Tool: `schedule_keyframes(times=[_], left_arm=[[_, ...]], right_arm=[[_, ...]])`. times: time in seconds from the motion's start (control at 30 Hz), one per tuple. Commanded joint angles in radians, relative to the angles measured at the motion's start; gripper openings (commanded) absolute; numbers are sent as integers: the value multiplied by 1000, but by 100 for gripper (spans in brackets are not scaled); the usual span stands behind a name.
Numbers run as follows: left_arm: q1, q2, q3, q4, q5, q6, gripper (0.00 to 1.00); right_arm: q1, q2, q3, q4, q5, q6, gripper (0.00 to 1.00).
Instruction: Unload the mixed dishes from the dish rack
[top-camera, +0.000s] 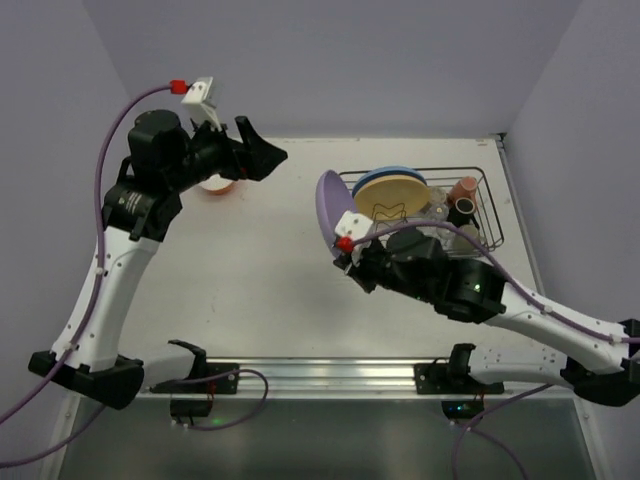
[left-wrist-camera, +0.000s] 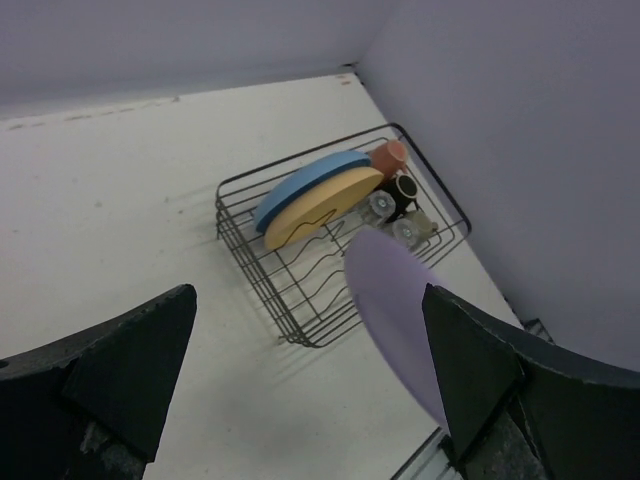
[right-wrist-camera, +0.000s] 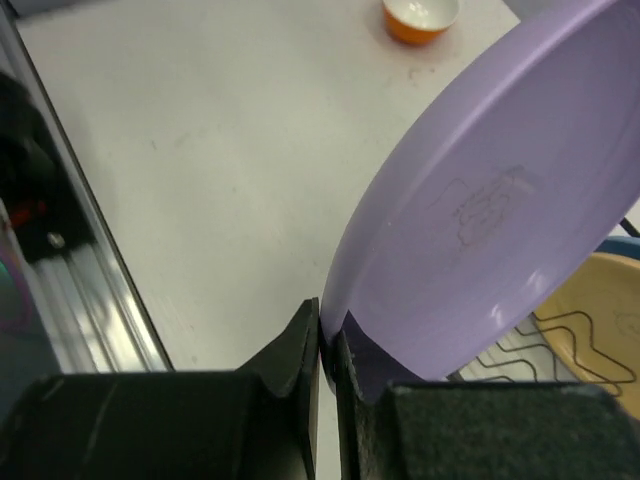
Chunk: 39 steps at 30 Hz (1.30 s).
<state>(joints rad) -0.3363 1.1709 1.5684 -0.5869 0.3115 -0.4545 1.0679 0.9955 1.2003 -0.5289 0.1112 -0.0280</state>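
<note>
My right gripper (right-wrist-camera: 330, 345) is shut on the rim of the lilac plate (right-wrist-camera: 480, 220), holding it on edge in the air just left of the dish rack (top-camera: 490, 215). The plate also shows from above (top-camera: 329, 203) and in the left wrist view (left-wrist-camera: 395, 300). The rack (left-wrist-camera: 270, 290) still holds a blue plate (left-wrist-camera: 300, 190) and a tan plate (left-wrist-camera: 320, 205) upright, a pink mug (top-camera: 465, 187), a dark mug (left-wrist-camera: 402, 192) and clear glasses (left-wrist-camera: 382, 205). My left gripper (top-camera: 265, 158) is open and empty, above the table next to the orange bowl (top-camera: 217, 186).
The orange bowl, white inside (right-wrist-camera: 421, 18), stands on the table at the far left. A metal rail (top-camera: 330, 375) runs along the near edge. Walls close the table at the back and right.
</note>
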Motion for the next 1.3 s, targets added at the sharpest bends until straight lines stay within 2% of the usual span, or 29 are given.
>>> schedule_keyframes(times=[0.0,0.13,0.27,0.37,0.47,0.53,0.63,0.73,0.77,0.83,0.87,0.9,1.03,1.07,1.13,1.2,1.23,1.27], left_arm=[[-7,102,119,-91,279,-27,100],[-15,136,92,-180,298,11,100],[-79,124,18,-200,253,49,99],[-122,127,-11,-238,123,80,96],[-139,147,-33,-266,-6,102,88],[-150,159,-53,-272,-78,105,87],[-181,182,-62,-278,-153,111,75],[-199,187,-64,-275,-192,111,54],[-201,191,-64,-274,-195,111,39],[-204,196,-64,-268,-196,112,23],[-205,205,-64,-266,-198,112,6],[-207,210,-64,-266,-198,111,0],[-213,213,-73,-249,-250,100,0],[-213,210,-76,-246,-271,88,0],[-214,201,-96,-222,-307,71,0],[-211,185,-122,-186,-307,45,0],[-211,181,-128,-176,-328,34,0],[-210,173,-131,-168,-333,13,0]], right_arm=[[150,54,-33,-36,318,-285,0],[221,127,-28,-89,366,-415,0],[227,242,59,-169,389,-446,0],[245,302,111,-213,478,-469,0],[262,342,127,-207,525,-498,0],[277,362,133,-203,553,-515,0],[288,374,143,-200,559,-520,0],[288,384,148,-203,571,-524,0],[288,387,151,-203,574,-524,0],[290,399,160,-197,579,-527,0],[291,403,160,-192,594,-530,0],[291,407,160,-181,605,-541,0],[291,422,147,-119,642,-564,0],[291,420,142,-103,645,-564,3],[291,417,131,-82,644,-553,17],[287,402,124,-66,615,-526,71],[287,393,116,-63,605,-515,81],[285,381,111,-59,602,-500,99]])
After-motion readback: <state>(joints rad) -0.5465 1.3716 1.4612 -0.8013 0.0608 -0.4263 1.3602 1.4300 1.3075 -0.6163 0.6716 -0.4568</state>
